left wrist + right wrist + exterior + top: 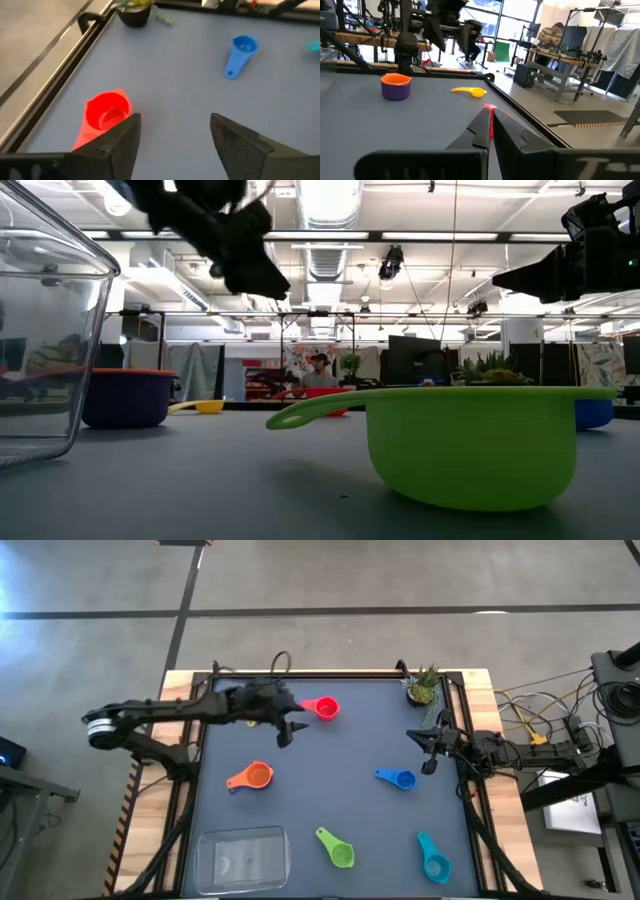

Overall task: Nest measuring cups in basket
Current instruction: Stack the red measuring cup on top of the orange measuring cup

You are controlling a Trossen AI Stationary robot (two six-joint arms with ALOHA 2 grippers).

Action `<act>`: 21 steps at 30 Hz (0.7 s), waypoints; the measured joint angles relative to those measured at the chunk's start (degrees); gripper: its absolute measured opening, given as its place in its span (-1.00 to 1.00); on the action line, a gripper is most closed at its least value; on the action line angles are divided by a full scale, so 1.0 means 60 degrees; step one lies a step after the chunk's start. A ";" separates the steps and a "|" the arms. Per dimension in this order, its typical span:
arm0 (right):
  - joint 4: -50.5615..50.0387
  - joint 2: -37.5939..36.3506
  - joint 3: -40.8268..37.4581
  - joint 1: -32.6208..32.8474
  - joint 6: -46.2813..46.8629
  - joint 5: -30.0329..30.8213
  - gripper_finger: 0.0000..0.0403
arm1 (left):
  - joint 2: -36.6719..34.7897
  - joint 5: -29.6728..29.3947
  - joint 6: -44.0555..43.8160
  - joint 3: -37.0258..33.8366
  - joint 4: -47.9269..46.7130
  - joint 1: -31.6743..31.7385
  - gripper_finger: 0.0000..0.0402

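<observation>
My left gripper (288,730) (175,120) hangs open above the table's far middle, nothing between its fingers. The red cup (322,707) (106,112) lies on the table just right of it. An orange cup (250,777) sits in a purple cup (395,89) left of centre. A yellow cup (470,91) lies near the far edge. The blue cup (397,778), green cup (337,848) and teal cup (433,858) lie on the right half. The clear basket (242,858) stands at the near left. My right gripper (428,748) (490,112) waits shut at the right edge.
A small potted plant (424,688) stands at the far right corner. A raised dark rail (60,65) frames the table. Open mat lies in the middle between the cups and behind the basket.
</observation>
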 joint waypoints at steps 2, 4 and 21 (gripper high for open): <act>0.0000 0.0000 0.0000 -0.0001 0.0000 0.0000 -0.95 | 0.0587 -0.0004 0.0339 0.0681 -0.0656 0.0191 0.22; 0.0000 0.0000 0.0000 0.0002 0.0000 0.0001 -0.95 | 0.1204 -0.0010 0.0687 0.1378 -0.1252 0.0339 0.29; 0.0000 0.0000 0.0000 0.0001 0.0000 0.0001 -0.95 | 0.4728 0.0166 0.2388 0.4471 -0.3464 0.1561 0.39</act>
